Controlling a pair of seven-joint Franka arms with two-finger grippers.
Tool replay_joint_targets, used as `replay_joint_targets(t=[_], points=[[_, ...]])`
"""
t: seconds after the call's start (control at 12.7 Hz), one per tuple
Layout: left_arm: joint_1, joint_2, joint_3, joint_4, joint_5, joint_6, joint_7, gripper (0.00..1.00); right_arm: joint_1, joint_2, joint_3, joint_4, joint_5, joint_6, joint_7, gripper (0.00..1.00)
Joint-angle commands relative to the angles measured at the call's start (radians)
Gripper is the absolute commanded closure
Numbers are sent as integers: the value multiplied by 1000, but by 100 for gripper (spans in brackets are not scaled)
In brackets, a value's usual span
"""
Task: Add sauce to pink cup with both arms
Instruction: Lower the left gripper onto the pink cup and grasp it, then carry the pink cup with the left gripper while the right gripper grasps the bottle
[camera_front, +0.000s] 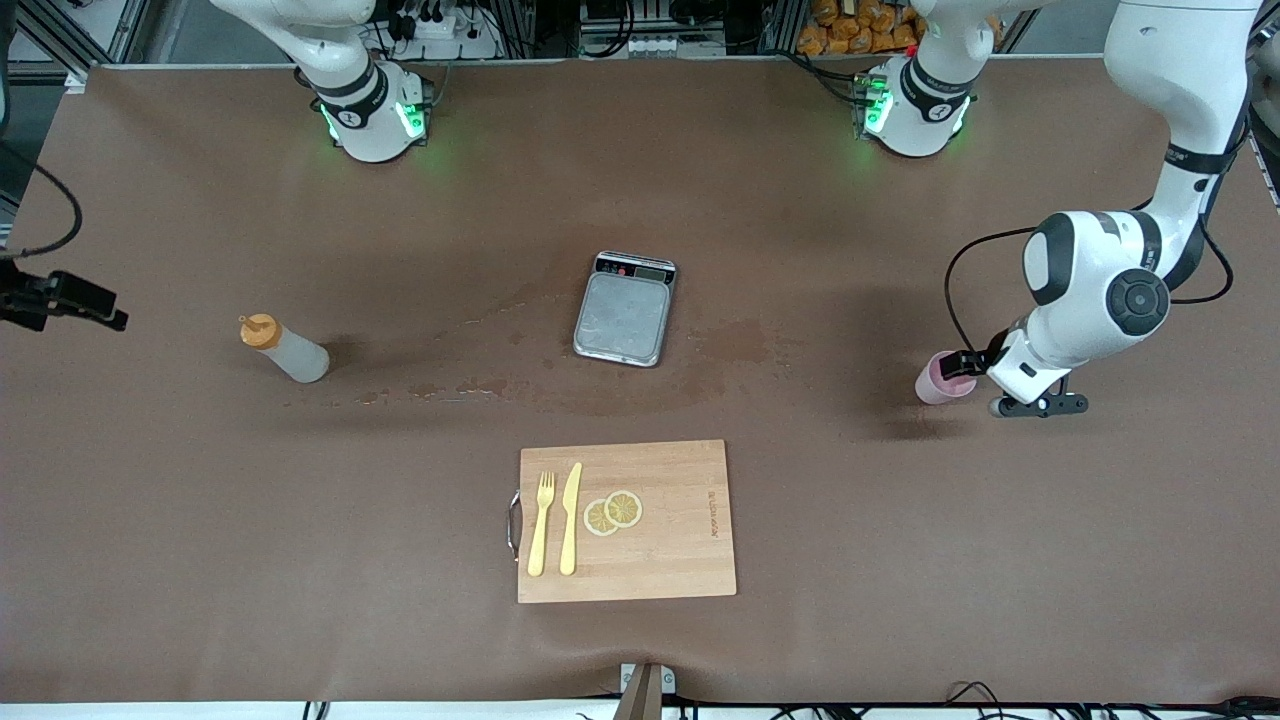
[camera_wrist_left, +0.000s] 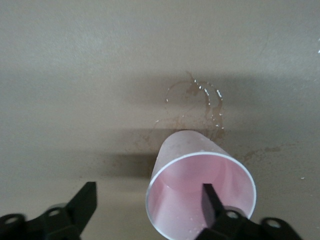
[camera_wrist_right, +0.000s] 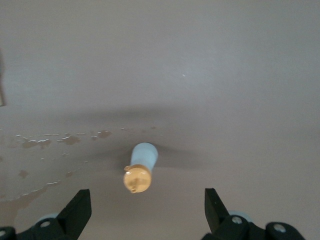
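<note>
Two claws are mine. Front view: the pink cup (camera_front: 942, 379) stands on the brown surface (camera_front: 420, 500) toward my left arm's end, my left claw (camera_front: 968, 362) at its rim. The sauce (camera_front: 285, 348) stands upright toward my right arm's end, well apart from the cup.

Left wrist view: my left claw (camera_wrist_left: 150, 200) is wide, one finger (camera_wrist_left: 209, 196) inside the cup (camera_wrist_left: 200, 187), nothing gripped yet. The cup looks light, thin and slippery; I'd pinch its wall.

Right wrist view: my right claw (camera_wrist_right: 147, 207) hangs fully open and empty over the bottle (camera_wrist_right: 140, 167). It looks soft and squeezable, so I'd grip mid-body. No readable writing anywhere.
</note>
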Motion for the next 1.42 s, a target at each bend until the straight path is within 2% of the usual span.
replay_joint_targets(t=[0.0, 0.24, 0.32, 0.55, 0.79, 1.03, 1.34], points=[[8, 3, -7, -17, 5, 20, 4, 34, -44, 107, 13, 14, -11, 9, -2, 0], [8, 14, -8, -13, 5, 20, 0, 91, -118, 191, 15, 22, 3, 64, -10, 0], [6, 15, -10, -12, 5, 20, 0, 100, -138, 208, 15, 26, 6, 68, -10, 0], [5, 12, -13, -7, 5, 19, 1, 100, -182, 253, 16, 25, 50, 40, 56, 0], [0, -17, -24, 6, 5, 5, -20, 100, -224, 320, 15, 51, 186, -78, 246, 0], [0, -45, -116, 71, 5, -102, -167, 100, -245, 446, 16, 101, 225, -119, 280, 0], [-33, -26, -280, 200, 5, -198, -460, 100, -290, 586, 15, 103, 328, -146, 363, 0]])
